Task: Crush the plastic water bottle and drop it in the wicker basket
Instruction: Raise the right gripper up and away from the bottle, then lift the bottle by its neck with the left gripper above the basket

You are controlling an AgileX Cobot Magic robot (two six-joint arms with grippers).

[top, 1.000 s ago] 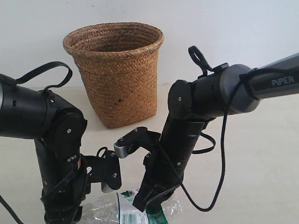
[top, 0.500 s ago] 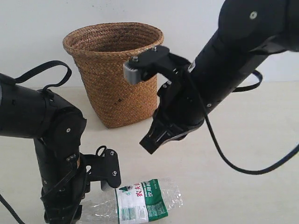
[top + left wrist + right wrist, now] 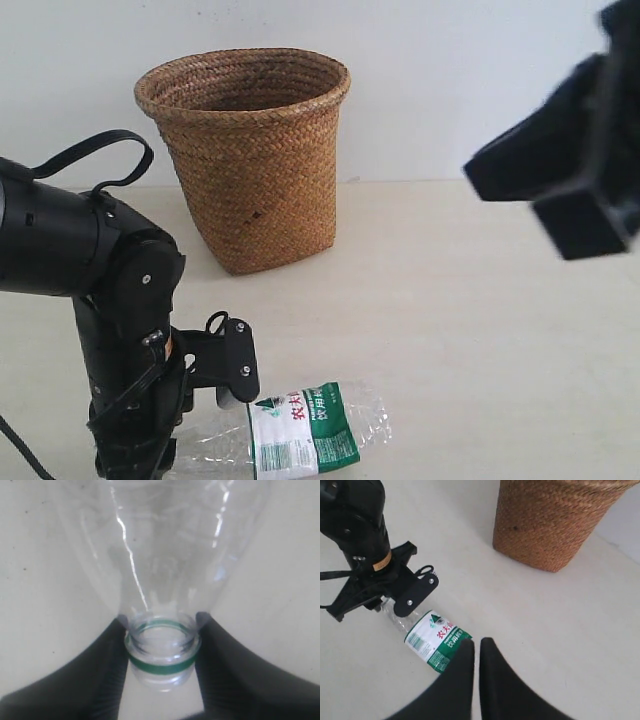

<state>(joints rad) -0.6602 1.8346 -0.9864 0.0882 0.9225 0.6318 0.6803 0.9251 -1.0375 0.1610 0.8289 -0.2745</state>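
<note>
The plastic water bottle (image 3: 312,435) lies on its side on the table at the front, its clear body crinkled, green-and-white label up. My left gripper (image 3: 162,630) is shut on its open neck, one finger on each side of the green ring; the bottle (image 3: 165,555) fills that view. The wicker basket (image 3: 250,160) stands upright behind, well apart from the bottle. My right gripper (image 3: 476,645) hangs high above the table, shut with only a thin slit between its fingers and nothing in it; the bottle (image 3: 437,640) and basket (image 3: 550,520) lie far below it.
The pale table (image 3: 450,300) stretches right of the bottle and basket. My right arm (image 3: 565,180) shows as a dark blurred mass at the upper right of the exterior view. The left arm (image 3: 110,300) stands over the front left corner.
The right arm has left the bottle and swung up and to the right. The bottle now lies uncovered, still held at the neck by the unmoved left gripper.
</note>
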